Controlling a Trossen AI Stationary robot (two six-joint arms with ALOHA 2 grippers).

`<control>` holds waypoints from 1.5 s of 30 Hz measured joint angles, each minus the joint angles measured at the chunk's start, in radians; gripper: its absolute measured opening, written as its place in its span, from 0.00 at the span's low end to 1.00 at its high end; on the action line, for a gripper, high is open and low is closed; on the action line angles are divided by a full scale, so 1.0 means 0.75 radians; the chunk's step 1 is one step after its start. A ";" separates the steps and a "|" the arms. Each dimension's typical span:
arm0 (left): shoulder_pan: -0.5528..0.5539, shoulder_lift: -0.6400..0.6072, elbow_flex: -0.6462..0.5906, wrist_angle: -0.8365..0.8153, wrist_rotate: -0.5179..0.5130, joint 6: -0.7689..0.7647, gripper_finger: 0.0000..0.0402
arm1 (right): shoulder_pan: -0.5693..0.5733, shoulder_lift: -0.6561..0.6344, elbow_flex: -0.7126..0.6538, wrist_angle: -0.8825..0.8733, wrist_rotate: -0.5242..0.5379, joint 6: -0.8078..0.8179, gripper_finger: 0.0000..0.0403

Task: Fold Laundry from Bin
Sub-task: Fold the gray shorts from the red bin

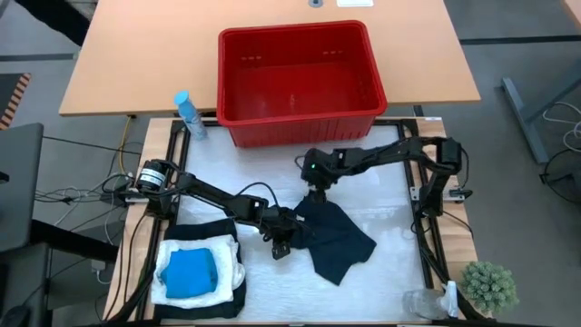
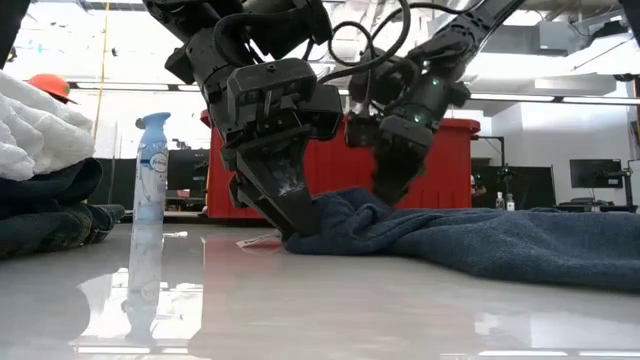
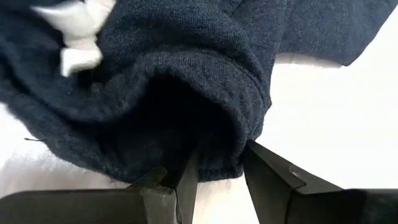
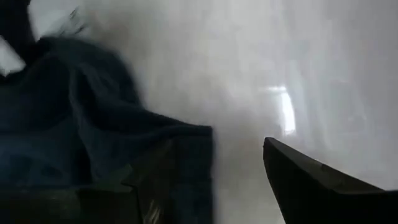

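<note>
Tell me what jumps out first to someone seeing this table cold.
The big red bin at the table's far edge, with nothing visible inside. Then the dark garment crumpled mid-table, its hem between the left end effector's part-open fingers while the right end effector, jaws open, sits at its far edge. At the near left corner, a bright blue cloth tops a folded stack.

Behind the white work surface (image 1: 381, 200) stands a light wooden table (image 1: 136, 54) on grey floor (image 1: 526, 54), and ceiling lights (image 2: 560, 98) shine in the room.
</note>
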 joint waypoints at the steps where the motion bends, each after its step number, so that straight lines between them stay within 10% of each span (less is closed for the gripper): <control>1: 0.000 0.000 0.000 0.000 -0.001 0.000 0.29 | 0.013 0.016 0.000 0.001 -0.005 -0.004 0.67; 11: 0.015 0.000 0.000 0.003 0.033 -0.019 0.29 | 0.059 0.086 0.002 -0.027 0.129 -0.036 0.62; 22: 0.059 0.000 0.000 0.006 0.116 -0.090 0.29 | 0.056 0.084 0.002 -0.031 0.190 -0.009 0.06; 45: 0.293 -0.240 0.003 0.099 0.339 -0.361 0.29 | -0.050 -0.022 -0.003 -0.115 0.357 0.065 0.21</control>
